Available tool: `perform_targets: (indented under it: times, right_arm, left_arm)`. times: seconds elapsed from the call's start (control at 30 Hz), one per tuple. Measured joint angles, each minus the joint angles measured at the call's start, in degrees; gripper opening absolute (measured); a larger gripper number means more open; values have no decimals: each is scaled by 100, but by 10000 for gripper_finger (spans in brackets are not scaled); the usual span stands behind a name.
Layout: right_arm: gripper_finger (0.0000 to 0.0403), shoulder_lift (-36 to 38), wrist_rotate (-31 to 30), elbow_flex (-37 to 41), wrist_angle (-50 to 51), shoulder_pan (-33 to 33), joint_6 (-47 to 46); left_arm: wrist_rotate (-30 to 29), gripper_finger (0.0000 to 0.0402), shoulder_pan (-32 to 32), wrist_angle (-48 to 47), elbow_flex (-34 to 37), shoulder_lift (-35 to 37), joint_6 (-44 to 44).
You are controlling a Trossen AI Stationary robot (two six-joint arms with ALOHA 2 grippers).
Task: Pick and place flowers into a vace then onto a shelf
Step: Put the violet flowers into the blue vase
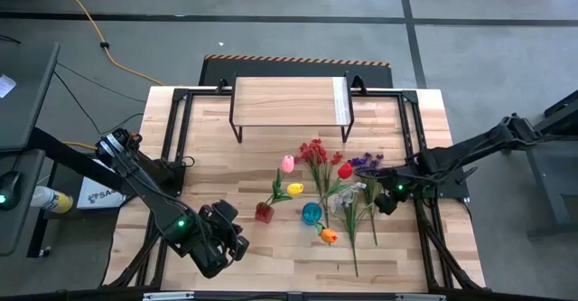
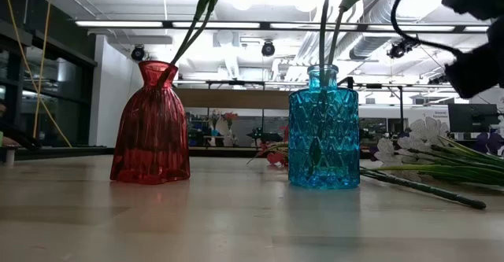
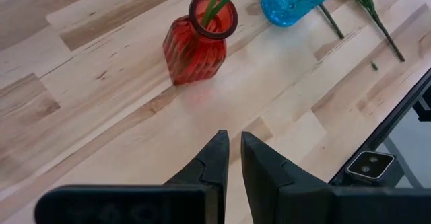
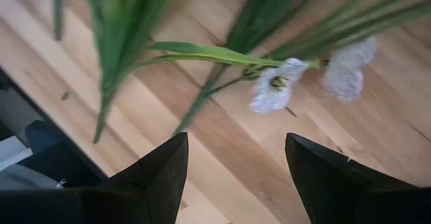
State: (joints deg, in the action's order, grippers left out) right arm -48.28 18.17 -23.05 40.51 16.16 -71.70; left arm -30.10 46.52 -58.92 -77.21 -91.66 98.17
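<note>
The right claw [image 1: 386, 199] hangs wide open over the loose whitish-lavender spray flowers [image 1: 346, 198] on the worktop, ready to grab one. The left claw [image 1: 237, 244] waits near, almost closed, empty.

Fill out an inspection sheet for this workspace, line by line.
Surface: light wooden slatted tabletop.
Job's things: red ribbed glass vase and blue patterned glass vase upright with stems in them; loose artificial flowers lying beside; low wooden-topped shelf bare.
Clutter: nothing seen.
Grippers: left gripper nearly shut, empty, near the red vase; right gripper open above the whitish spray.
Cables: orange cable on the floor.
Surroundings: grey floor, black table at left.
</note>
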Motion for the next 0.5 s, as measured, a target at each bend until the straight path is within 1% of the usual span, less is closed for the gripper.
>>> perform_targets:
  times: [0.1,0.27,0.5]
  right_arm:
    - [239,-1,-59,131,-52,0,-45]
    - [239,-8,-563,151,-241,0,-174]
    - [239,-12,-977,149,-486,0,-156]
  left_arm:
    - [1,74,0,0,0,0,-2]
    - [84,74,2,2,0,0,-2]
    - [77,74,0,1,2,0,-4]
